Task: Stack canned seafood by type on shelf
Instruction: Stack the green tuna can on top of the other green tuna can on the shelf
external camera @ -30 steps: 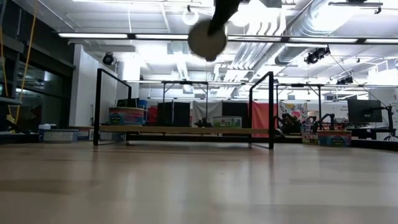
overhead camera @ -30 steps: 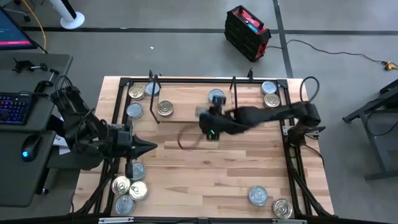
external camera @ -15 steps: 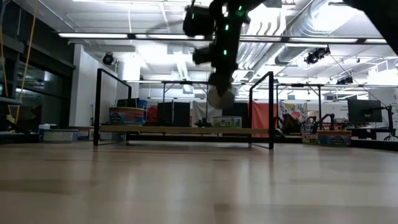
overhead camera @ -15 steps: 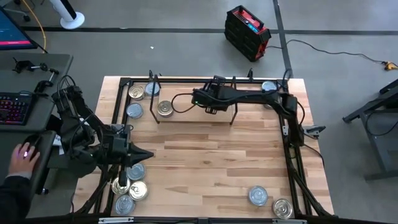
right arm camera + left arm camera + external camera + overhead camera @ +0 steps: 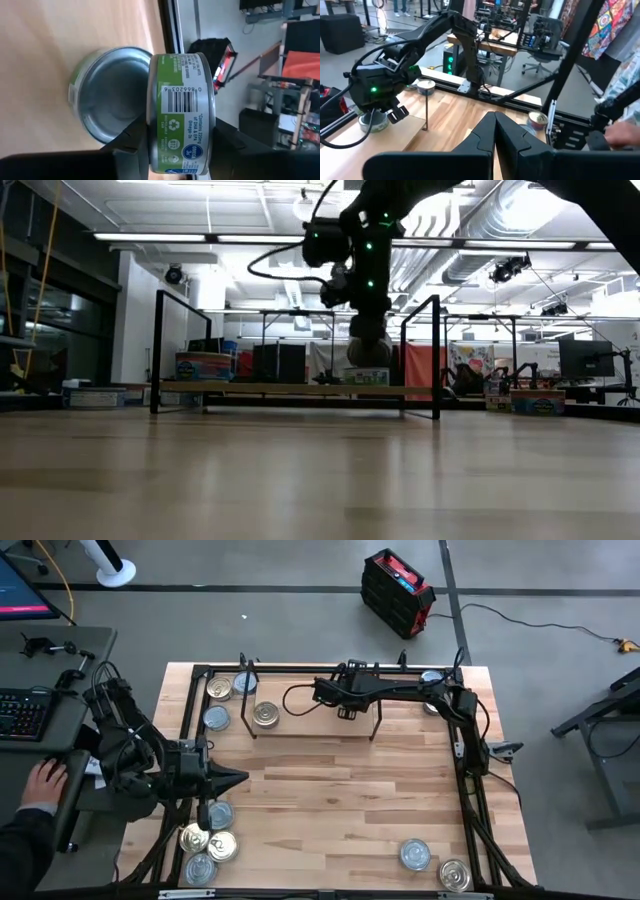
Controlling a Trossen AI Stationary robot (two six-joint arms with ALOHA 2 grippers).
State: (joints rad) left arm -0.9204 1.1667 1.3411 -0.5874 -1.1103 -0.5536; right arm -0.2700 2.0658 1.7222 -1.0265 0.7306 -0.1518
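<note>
**A:** While the left arm just sits at the table's left edge, its gripper [image 5: 238, 778] has its fingers pressed together with nothing in them. It points out over the wood, right next to the cluster of tins [image 5: 205, 842] at the near left corner. There's also a person's hand [image 5: 42, 780] at the desk off to the left.

**B:** And the right one?

**A:** Right gripper [image 5: 182, 137] is reaching over the shelf [image 5: 310, 726] at the far side of the table. Its fingers are clamped on a green-labelled tin [image 5: 183, 112], gripping it by its flat ends, barcode facing the wrist camera. From table level the held tin [image 5: 369, 350] hangs just above the shelf board, with another green-labelled tin [image 5: 107, 95] standing on the board right beside it. Can't tell if the two are touching.

**B:** Rest of the cans?

**A:** Gold-lidded tin [image 5: 265, 715] on the left end of the shelf, a few at the far left corner, two at the near right corner [image 5: 433, 864].
</note>
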